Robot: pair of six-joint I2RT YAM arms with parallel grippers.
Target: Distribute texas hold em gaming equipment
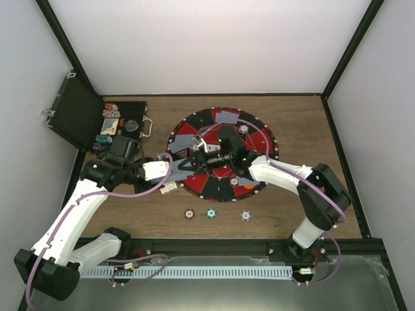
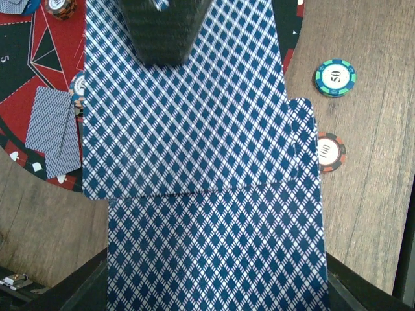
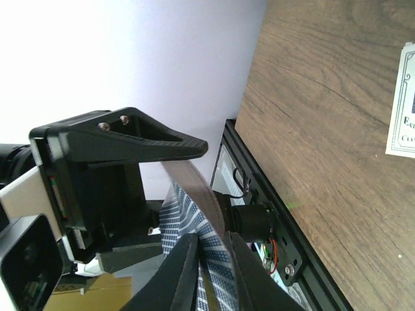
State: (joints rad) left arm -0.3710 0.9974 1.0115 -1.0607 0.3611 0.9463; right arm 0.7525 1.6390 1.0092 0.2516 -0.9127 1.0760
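My left gripper (image 1: 183, 166) is shut on a deck of blue-diamond-backed playing cards (image 2: 214, 246) over the left side of the round red-and-black mat (image 1: 259, 139); the deck hides its jaws in the left wrist view. My right gripper (image 3: 213, 245) is closing on the top card (image 2: 188, 110), which sits slid partway off the deck. One of its fingers (image 2: 165, 32) rests on that card. Face-down cards (image 1: 227, 116) lie on the mat. Three chips lie on the wood near me: brown (image 1: 189, 213), teal (image 1: 210, 213) and white (image 1: 246, 214).
An open black case (image 1: 81, 120) with chips and cards inside stands at the back left. A small white printed card (image 3: 402, 103) lies on the wood. A black rail (image 1: 214, 246) runs along the near table edge.
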